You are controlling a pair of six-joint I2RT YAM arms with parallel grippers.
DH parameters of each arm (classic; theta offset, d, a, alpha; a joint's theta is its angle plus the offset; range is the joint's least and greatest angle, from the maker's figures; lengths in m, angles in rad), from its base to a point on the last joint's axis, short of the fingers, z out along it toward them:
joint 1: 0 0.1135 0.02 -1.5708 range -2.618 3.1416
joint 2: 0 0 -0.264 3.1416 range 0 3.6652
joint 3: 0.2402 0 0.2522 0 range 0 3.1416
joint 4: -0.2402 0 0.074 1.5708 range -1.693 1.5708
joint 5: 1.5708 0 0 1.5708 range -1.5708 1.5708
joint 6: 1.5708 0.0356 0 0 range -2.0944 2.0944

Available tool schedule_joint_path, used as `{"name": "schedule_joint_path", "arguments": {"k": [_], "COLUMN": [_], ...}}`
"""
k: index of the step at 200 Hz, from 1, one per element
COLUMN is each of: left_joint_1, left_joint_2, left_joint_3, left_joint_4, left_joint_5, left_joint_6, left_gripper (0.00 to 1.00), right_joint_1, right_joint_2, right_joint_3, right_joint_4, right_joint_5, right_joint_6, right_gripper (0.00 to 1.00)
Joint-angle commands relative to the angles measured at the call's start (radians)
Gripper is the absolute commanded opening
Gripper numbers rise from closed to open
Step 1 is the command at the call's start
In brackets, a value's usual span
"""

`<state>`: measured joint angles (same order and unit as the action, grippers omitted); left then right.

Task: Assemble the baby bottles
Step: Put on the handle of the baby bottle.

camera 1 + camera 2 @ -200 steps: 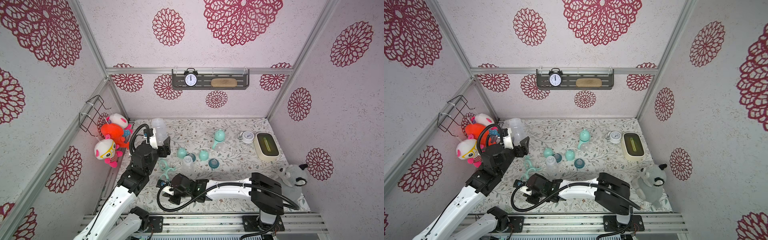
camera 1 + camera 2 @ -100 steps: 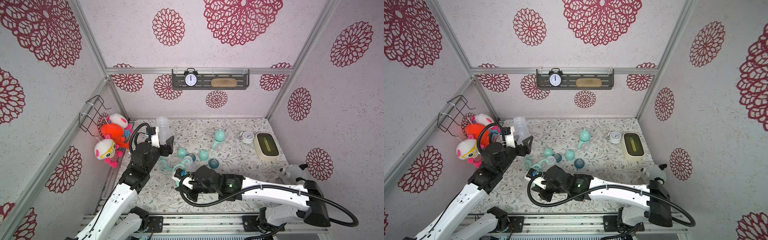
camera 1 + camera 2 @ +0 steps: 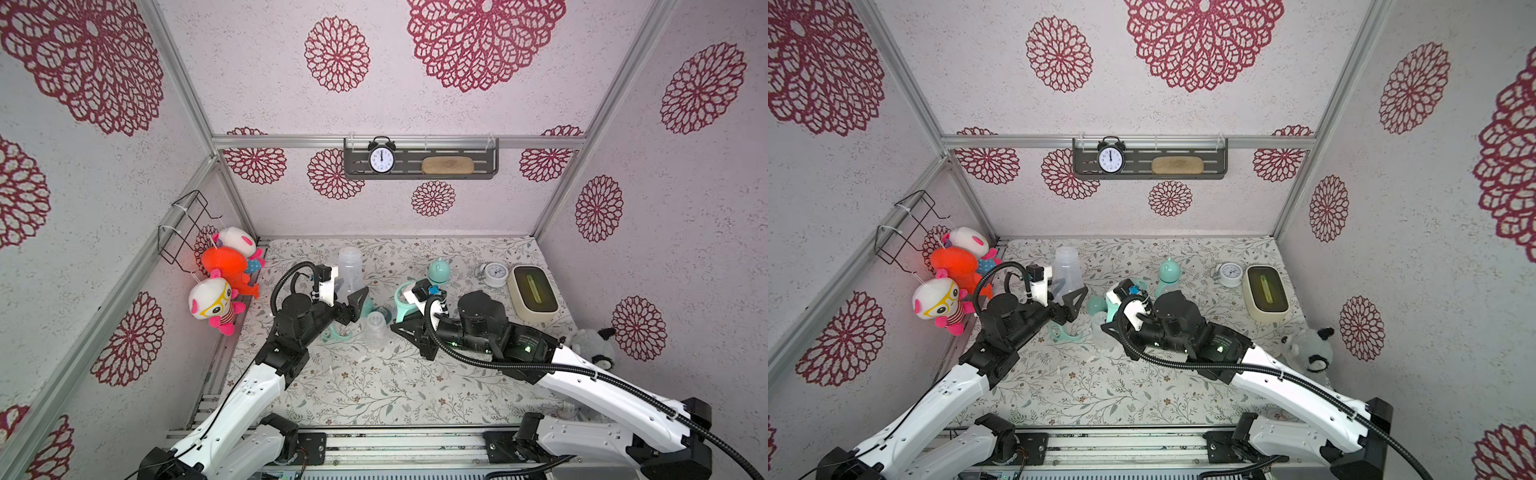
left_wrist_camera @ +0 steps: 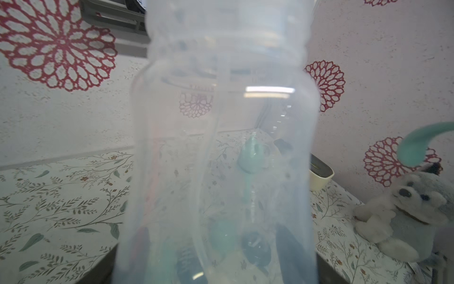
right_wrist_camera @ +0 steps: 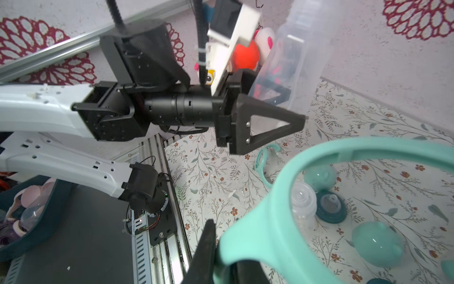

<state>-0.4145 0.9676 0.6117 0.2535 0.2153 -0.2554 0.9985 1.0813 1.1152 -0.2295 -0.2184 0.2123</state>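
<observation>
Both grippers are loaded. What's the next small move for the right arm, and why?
Probably swing the right gripper toward the left arm, to centre the mint handle ring over the neck of the clear bottle. The left gripper holds that bottle neck up and bare; the ring is gripped but apart from it.

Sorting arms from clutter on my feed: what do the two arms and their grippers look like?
The left arm and right arm share white link shells and black joints. A black ribbed cable loops along each. The left gripper and right gripper have black triangular open-frame fingers, with a white camera bracket at the wrist.
</observation>
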Motion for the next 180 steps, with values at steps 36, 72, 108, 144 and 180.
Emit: {"name": "schedule_joint_path", "arguments": {"k": [36, 72, 108, 144, 180], "left_joint_1": [-0.087, -0.109, -0.131, -0.148, -0.160], "left_joint_2": [0.040, 0.061, 0.056, 0.054, 0.049], "left_joint_3": [-0.057, -0.078, -0.100, -0.088, -0.089], "left_joint_4": [0.241, 0.291, 0.330, 0.319, 0.332], "left_joint_5": [0.119, 0.116, 0.122, 0.134, 0.130], "left_joint_6": [0.105, 0.099, 0.091, 0.088, 0.089], "left_gripper": [0.00, 0.00, 0.00, 0.00, 0.00], "right_joint_1": [-0.083, -0.092, -0.100, -0.103, -0.109], "right_joint_2": [0.017, 0.061, 0.107, 0.142, 0.170], "right_joint_3": [0.081, 0.107, 0.109, 0.089, 0.075], "right_joint_4": [0.185, 0.282, 0.389, 0.496, 0.571], "right_joint_5": [-0.135, -0.138, -0.171, -0.207, -0.227], "right_joint_6": [0.090, 0.096, 0.122, 0.150, 0.186], "right_gripper": [0.00, 0.00, 0.00, 0.00, 0.00]}}
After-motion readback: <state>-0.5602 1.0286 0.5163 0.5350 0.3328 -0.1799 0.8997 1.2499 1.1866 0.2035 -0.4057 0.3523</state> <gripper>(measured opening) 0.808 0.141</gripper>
